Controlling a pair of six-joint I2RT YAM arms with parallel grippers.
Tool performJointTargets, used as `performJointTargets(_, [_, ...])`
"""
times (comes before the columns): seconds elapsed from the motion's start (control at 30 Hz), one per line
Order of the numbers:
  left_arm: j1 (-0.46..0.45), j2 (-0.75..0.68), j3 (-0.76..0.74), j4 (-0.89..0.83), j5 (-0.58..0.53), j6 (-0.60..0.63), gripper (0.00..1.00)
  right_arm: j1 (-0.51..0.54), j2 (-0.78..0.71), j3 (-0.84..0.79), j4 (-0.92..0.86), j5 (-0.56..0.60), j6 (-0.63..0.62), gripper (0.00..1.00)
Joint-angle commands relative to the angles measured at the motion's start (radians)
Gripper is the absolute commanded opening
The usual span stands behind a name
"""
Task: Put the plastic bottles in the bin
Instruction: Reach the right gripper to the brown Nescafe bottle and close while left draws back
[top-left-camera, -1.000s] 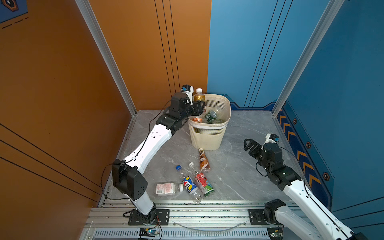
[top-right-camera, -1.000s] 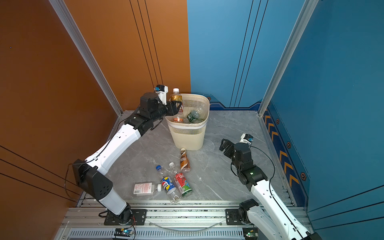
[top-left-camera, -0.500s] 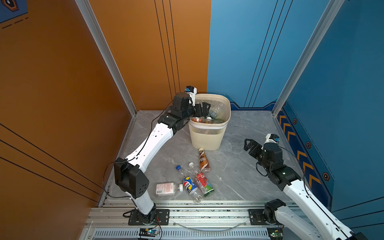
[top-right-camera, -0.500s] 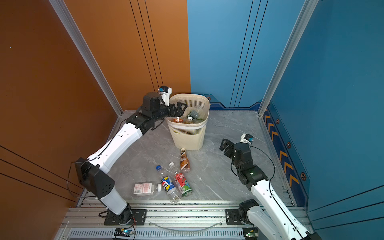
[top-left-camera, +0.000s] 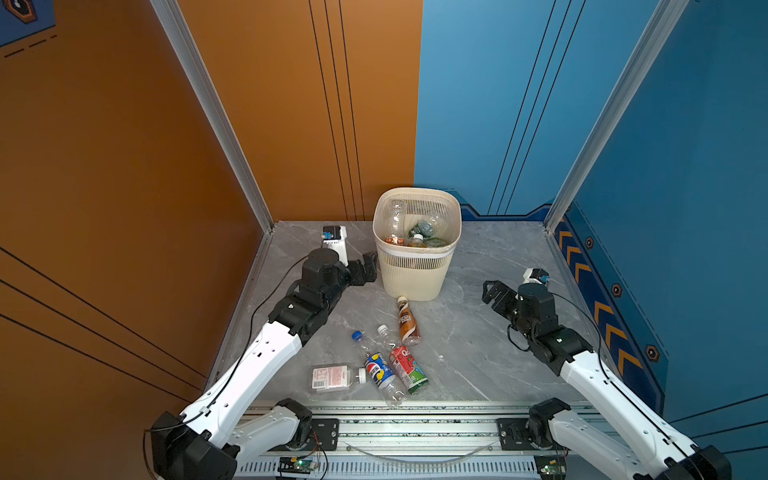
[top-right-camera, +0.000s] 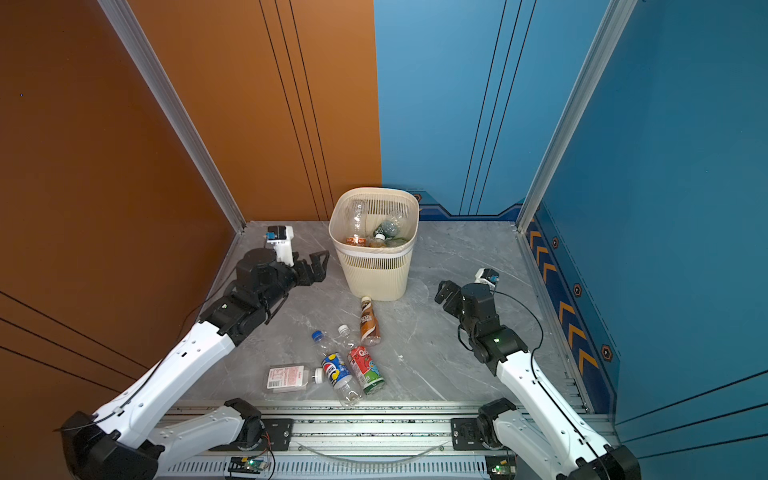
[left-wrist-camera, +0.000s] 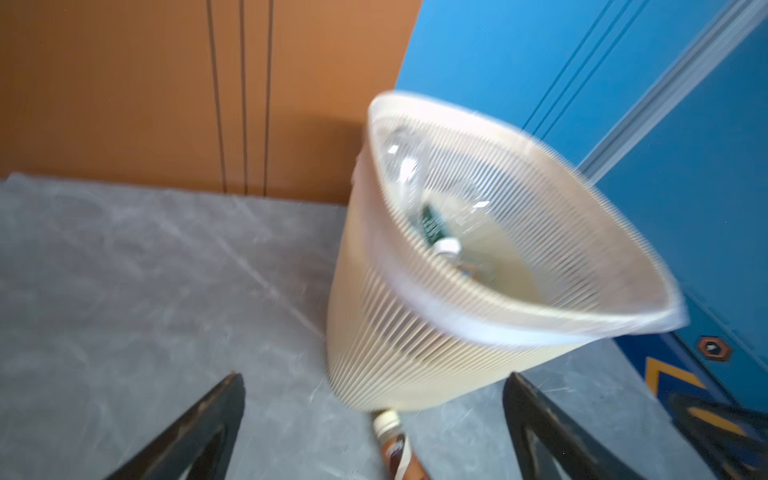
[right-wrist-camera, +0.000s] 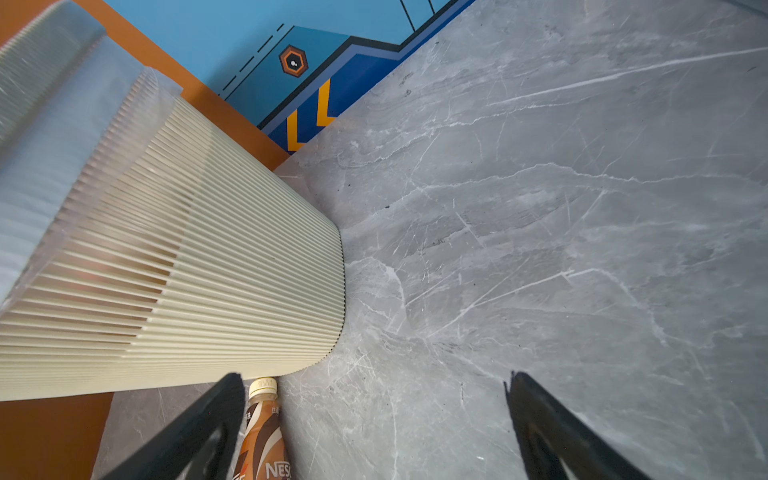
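Observation:
The cream slotted bin (top-left-camera: 413, 276) (top-right-camera: 376, 274) stands at the back of the floor with several bottles (top-left-camera: 419, 232) inside. My left gripper (top-left-camera: 365, 268) (top-right-camera: 316, 266) (left-wrist-camera: 374, 376) hangs open and empty just left of the bin (left-wrist-camera: 395, 353), about level with its rim. In front of the bin lies a brown bottle (top-left-camera: 406, 322) (left-wrist-camera: 395, 449) (right-wrist-camera: 264, 436). Nearer the rail lie a blue-label bottle (top-left-camera: 378, 370), a red-and-green-label bottle (top-left-camera: 407, 368) and a flat clear bottle (top-left-camera: 332, 377). My right gripper (top-left-camera: 492, 291) (right-wrist-camera: 374, 376) is open and empty, right of the bin (right-wrist-camera: 208, 291).
Grey marble floor (top-left-camera: 478, 332) between orange walls on the left and blue walls on the right. A metal rail (top-left-camera: 415, 424) carrying both arm bases runs along the front edge. The left arm's cable loops beside its elbow.
A second ago my left gripper held an amber bottle over the bin. It opened, the bottle dropped in, and the arm drew back and down to the bin's left. The right arm has just begun to move.

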Motion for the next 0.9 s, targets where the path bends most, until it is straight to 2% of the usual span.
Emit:
performJointTargets(0.0, [0.034, -0.054, -0.078, -0.066, -0.065, -0.064, 0.98, 0.036, 0.030, 0.008, -0.002, -0.017, 0.011, 1.00])
performJointTargets(0.17, [0.066, -0.093, -0.128, -0.073, -0.065, -0.101, 0.98, 0.139, 0.092, 0.046, -0.022, 0.025, 0.007, 1.00])
performJointTargets(0.3, [0.082, -0.090, -0.152, -0.082, -0.061, -0.112, 0.98, 0.275, 0.165, 0.077, -0.023, 0.099, -0.006, 1.00])
performJointTargets(0.47, [0.099, -0.109, -0.186, -0.075, -0.058, -0.130, 0.98, 0.420, 0.332, 0.157, -0.019, 0.078, -0.023, 1.00])
performJointTargets(0.67, [0.141, -0.150, -0.217, -0.083, -0.045, -0.150, 0.98, 0.548, 0.574, 0.298, -0.051, 0.036, -0.050, 0.94])
performJointTargets(0.87, [0.181, -0.181, -0.237, -0.087, -0.018, -0.163, 0.98, 0.611, 0.731, 0.378, -0.060, 0.032, -0.034, 0.91])
